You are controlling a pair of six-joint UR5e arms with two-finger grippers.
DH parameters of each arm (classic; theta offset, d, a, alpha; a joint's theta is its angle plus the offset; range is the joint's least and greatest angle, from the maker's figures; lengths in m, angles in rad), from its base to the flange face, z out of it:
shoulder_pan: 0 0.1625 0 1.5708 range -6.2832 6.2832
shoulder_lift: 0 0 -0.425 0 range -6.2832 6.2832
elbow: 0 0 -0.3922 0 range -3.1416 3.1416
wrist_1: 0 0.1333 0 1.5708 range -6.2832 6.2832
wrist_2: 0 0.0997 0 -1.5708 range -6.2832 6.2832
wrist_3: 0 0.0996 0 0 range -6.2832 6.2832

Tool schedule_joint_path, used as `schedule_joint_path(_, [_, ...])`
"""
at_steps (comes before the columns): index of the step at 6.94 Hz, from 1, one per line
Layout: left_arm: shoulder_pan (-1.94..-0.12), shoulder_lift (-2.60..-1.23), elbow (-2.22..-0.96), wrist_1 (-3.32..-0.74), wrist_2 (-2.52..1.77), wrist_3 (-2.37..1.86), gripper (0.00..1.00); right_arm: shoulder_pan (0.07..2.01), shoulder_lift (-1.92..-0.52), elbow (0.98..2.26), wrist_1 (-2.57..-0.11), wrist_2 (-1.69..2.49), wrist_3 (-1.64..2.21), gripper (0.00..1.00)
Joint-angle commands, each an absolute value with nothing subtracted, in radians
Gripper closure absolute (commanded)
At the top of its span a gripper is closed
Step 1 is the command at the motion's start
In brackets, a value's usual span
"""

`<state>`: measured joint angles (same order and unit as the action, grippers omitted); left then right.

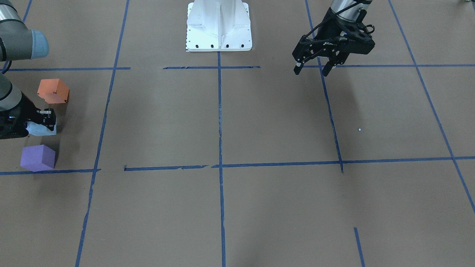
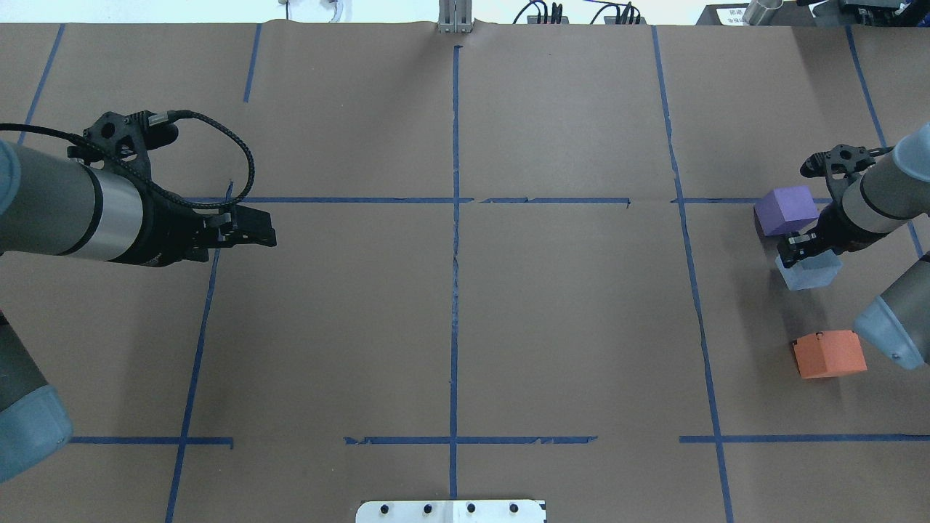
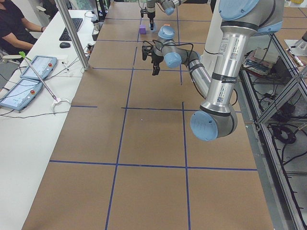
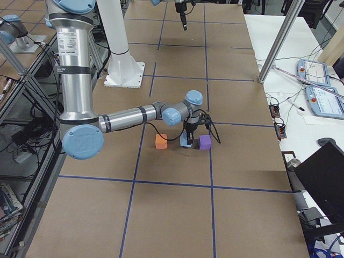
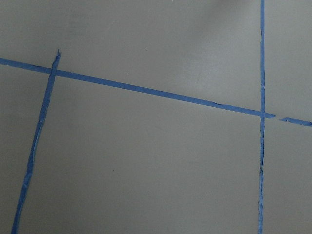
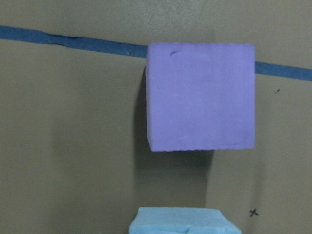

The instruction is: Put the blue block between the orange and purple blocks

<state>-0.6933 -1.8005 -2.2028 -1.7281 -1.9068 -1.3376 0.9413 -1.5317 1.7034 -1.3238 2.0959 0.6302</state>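
The light blue block (image 1: pixel 41 129) sits low at the table's right end, between the orange block (image 1: pixel 53 91) and the purple block (image 1: pixel 38 158). In the overhead view the blue block (image 2: pixel 809 271) lies between the purple block (image 2: pixel 786 210) and the orange block (image 2: pixel 829 354). My right gripper (image 1: pixel 44 118) stands over the blue block, fingers down its sides, and looks shut on it. It also shows in the overhead view (image 2: pixel 798 248). The right wrist view shows the purple block (image 6: pixel 201 95) ahead and the blue block's top (image 6: pixel 183 222) at the bottom edge. My left gripper (image 1: pixel 312 70) hangs open and empty above the table.
Blue tape lines (image 2: pixel 455 240) divide the brown paper-covered table into squares. The robot's white base plate (image 1: pixel 219 27) stands at the near middle. The left wrist view shows only bare paper and tape (image 5: pixel 146 90).
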Motion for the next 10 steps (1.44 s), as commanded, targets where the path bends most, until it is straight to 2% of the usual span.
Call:
schedule_joint_path(1, [-0.693,-1.799,-2.203,-1.729,-1.907,-1.338,0.0,0.933,-1.523,1.69,-1.324,2.094,0.626,0.5])
schedule_joint_path(2, [-0.693,-1.799,-2.203,-1.727,-1.905,-1.338,0.0,0.931,-1.523,1.689,-1.322,2.094,0.626,0.1])
schedule_joint_path(3, [-0.693,-1.799,-2.203,-1.729,-1.905,-1.338,0.0,0.93,-1.523,1.692,-1.322,2.092,0.627,0.0])
schedule_joint_path(5, [-0.692,-1.799,-2.203,-1.729,-1.905,-1.338,0.0,0.934,-1.529,1.744,-1.319,2.091,0.627,0.0])
schedule_joint_path(6, [-0.692,-1.799,-2.201,-1.727,-1.904,-1.338,0.0,0.955,-1.558,1.829,-1.321,2.091,0.627,0.0])
schedule_joint_path(8, [-0.681,-1.804,-2.198,-1.68,-1.902,-1.335,0.0,1.098,-1.707,2.053,-1.321,2.1,0.623,0.0])
schedule_joint_path(9, [-0.681,-1.802,-2.198,-1.669,-1.902,-1.327,0.0,1.167,-1.733,2.113,-1.321,2.112,0.621,0.0])
schedule_joint_path(10, [-0.683,-1.798,-2.198,-1.667,-1.911,-1.3,0.0,1.243,-1.739,2.109,-1.324,2.182,0.608,0.0])
